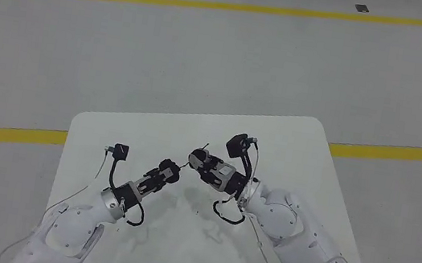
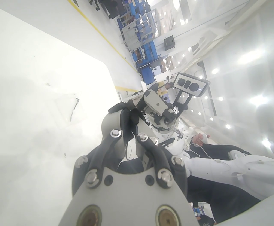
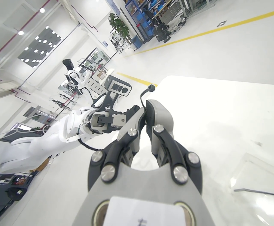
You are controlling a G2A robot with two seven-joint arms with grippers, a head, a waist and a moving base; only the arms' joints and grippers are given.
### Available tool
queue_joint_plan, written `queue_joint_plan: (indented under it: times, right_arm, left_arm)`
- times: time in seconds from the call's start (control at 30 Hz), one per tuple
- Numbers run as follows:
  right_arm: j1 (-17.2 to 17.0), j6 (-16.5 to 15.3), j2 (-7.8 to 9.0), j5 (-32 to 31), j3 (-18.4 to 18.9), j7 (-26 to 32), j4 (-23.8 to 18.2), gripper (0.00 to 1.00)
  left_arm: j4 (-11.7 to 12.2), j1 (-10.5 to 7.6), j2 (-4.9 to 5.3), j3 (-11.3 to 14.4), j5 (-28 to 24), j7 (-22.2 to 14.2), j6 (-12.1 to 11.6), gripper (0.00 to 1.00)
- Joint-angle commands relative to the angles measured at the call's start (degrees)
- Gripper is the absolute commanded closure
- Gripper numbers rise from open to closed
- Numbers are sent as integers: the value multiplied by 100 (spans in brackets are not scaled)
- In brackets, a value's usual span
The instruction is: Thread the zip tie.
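Above the white surface [image 1: 290, 143], the right gripper [image 3: 146, 112] pinched a thin black zip tie [image 3: 150, 87] in its fingers, square head curling upward. Just left, the left gripper [image 1: 171, 170] had its fingers drawn together; whether they gripped the tie's hidden tail was unclear.

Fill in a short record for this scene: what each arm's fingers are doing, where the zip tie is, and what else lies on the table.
Right gripper: fingers shut on the zip tie, whose head sticks out past the tips.
Left gripper: fingers shut, tips close to the other arm's; what they hold is unclear.
Height: both raised above the table.
On table: clear bag with a dark strip in it.
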Motion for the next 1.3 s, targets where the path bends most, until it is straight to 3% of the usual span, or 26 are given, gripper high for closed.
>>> queue_joint_plan:
  times: [0.0,1.27]
  right_arm:
    - [-13,0,15,5,13,-73,-19,100]
    - [-90,0,37,-157,26,-321,-116,100]
  left_arm:
    - [0,0,0,0,0,0,0,100]
    - [0,0,0,0,0,0,0,100]
